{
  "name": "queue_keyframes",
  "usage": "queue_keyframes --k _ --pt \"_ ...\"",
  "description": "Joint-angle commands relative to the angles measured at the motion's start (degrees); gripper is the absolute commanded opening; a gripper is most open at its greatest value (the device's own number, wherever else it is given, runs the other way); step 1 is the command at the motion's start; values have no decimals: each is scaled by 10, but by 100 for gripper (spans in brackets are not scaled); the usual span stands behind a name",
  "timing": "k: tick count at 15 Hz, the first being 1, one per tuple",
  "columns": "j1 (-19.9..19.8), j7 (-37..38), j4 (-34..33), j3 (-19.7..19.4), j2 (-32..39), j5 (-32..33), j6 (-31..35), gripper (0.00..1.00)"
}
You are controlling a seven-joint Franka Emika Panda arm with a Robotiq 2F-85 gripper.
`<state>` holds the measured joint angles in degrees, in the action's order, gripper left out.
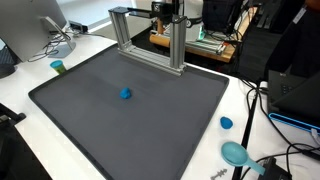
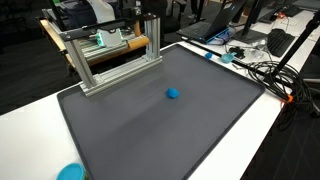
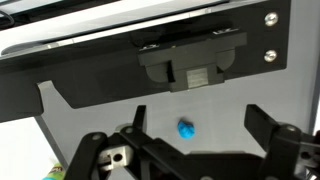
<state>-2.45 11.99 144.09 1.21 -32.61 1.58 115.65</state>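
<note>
A small blue lump (image 1: 125,94) lies near the middle of a dark grey mat (image 1: 90,115) on a white table; it shows in both exterior views (image 2: 172,94). In the wrist view my gripper (image 3: 200,122) is open and empty. Its two black fingers stand wide apart, well above the mat. The blue lump (image 3: 187,129) shows between them, a little nearer one finger, and touches neither. The gripper itself is not clear in the exterior views.
An aluminium frame (image 1: 150,40) stands at the mat's far edge (image 2: 110,55). A green tub with a teal lid (image 1: 58,67), a second blue lump (image 1: 226,123) and a teal scoop (image 1: 235,153) lie on the white table. Cables (image 2: 262,68) run beside the mat.
</note>
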Motion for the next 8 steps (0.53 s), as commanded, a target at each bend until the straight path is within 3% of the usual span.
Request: queue_keyframes --k 1,5,6,8 --pt "12 -49 41 -13 -57 -19 6 100" --pt "26 -100 81 -16 -105 -19 -10 100" --pt "12 -76 49 -7 -62 -7 -5 100" --pt "17 -84 66 -7 -82 -7 -5 100"
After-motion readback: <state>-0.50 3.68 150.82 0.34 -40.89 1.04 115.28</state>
